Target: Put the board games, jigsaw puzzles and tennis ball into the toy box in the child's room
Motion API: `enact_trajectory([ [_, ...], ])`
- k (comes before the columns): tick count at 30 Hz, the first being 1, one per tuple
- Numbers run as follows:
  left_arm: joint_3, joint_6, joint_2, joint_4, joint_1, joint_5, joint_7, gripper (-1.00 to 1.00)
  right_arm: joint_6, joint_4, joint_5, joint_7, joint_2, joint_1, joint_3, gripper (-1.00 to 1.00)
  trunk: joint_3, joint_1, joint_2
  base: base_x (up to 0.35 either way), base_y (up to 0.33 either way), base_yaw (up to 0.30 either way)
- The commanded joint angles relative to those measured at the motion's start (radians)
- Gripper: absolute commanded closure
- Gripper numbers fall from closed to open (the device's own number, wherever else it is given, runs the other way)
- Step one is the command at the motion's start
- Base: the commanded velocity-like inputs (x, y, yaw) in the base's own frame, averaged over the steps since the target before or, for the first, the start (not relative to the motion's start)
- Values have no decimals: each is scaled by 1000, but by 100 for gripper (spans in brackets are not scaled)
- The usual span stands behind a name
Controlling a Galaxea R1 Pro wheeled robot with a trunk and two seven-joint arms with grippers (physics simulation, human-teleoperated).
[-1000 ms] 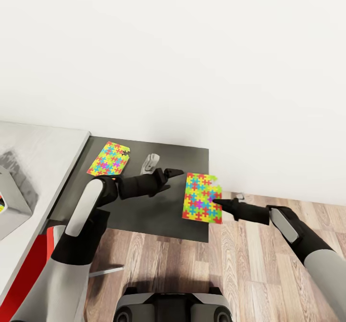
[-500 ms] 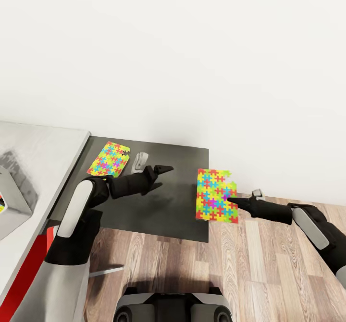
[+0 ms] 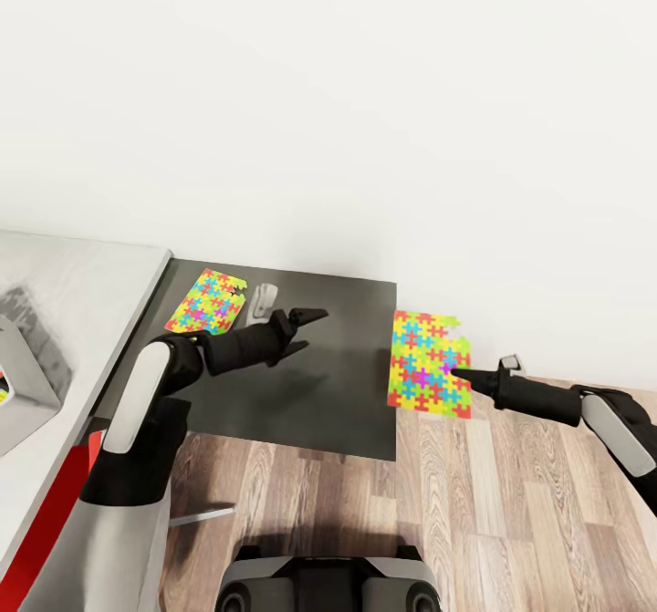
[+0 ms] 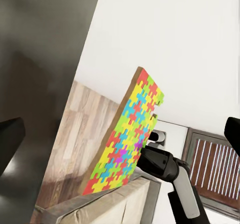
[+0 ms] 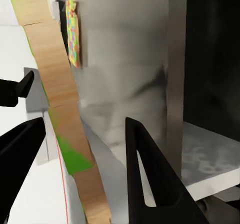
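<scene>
A: Entry, head view, left to right. What do I log first?

B: Pale grey counter (image 3: pixel 82 293) at the far left, then the dark charcoal counter (image 3: pixel 338 393) beside it. A thin flat multicoloured jigsaw puzzle sheet (image 3: pixel 207 302) lies flat on the dark counter's far left corner.

A: My left hand?

B: The left hand (image 3: pixel 306 326) hangs over the dark counter, near that sheet but not touching it. Its black fingers stand apart with nothing between them.

A: And the second puzzle?

B: The second multicoloured jigsaw puzzle sheet (image 3: pixel 429 364) is off the counter, just past its right edge, over the wood-plank floor (image 3: pixel 511 503). It is tilted up on edge, coloured face toward the head camera. From the left wrist (image 4: pixel 127 141) I see its plain brown back edge too.

A: Right hand?

B: The right hand (image 3: pixel 459 375) pinches that sheet at its right side; fingers closed on it. In the right wrist view the sheet's edge (image 5: pixel 60 109) runs between the two black fingers (image 5: pixel 150 174).
</scene>
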Motion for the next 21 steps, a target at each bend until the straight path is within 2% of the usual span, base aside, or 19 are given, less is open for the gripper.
enact_trajectory([
  [1,1,1,0,-3,-1,9,10,-100,4,0,-4,4,-3,-1,2,100,-1,1,-2,0,0,0],
  [14,1,2,0,-14,2,9,6,-100,17,-15,-6,12,-8,-1,-4,100,0,1,-2,0,0,0],
  [21,3,2,0,-15,6,9,-4,-100,133,-55,-2,6,-8,-2,-9,100,8,1,-2,0,0,0],
])
